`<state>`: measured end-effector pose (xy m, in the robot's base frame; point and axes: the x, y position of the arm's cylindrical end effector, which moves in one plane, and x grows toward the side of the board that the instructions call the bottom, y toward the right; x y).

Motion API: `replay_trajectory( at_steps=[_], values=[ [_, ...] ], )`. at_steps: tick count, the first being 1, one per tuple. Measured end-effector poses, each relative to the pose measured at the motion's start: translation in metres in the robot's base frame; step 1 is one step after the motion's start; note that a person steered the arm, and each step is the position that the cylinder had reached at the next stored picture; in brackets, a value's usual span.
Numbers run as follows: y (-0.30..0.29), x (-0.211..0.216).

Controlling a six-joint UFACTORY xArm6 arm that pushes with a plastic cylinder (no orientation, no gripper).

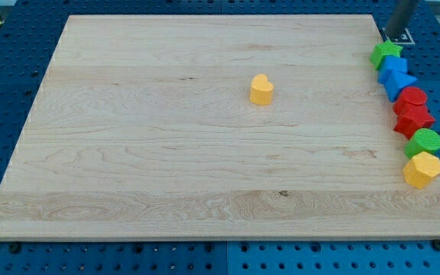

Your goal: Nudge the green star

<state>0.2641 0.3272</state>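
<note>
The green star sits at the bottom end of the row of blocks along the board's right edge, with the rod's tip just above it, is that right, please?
Not quite: the camera view shows the green star at the top end of that row, not the bottom. My tip is indeed just above it.

Near the tabletop (128, 153) centre lies a lone heart (261, 89). Down the view's right edge runs a column, top to bottom: star (386, 53) just below my tip (392, 37), two blocks (396, 75), two more (412, 112), a cylinder (424, 142), a hexagon (422, 169).
</note>
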Motion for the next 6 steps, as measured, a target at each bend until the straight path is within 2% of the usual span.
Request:
replay_trajectory(
  at_steps=[1, 5, 6],
  values=[
    [0.0, 0.034],
    [-0.047, 0.036],
    [-0.011, 0.036]
  ],
)
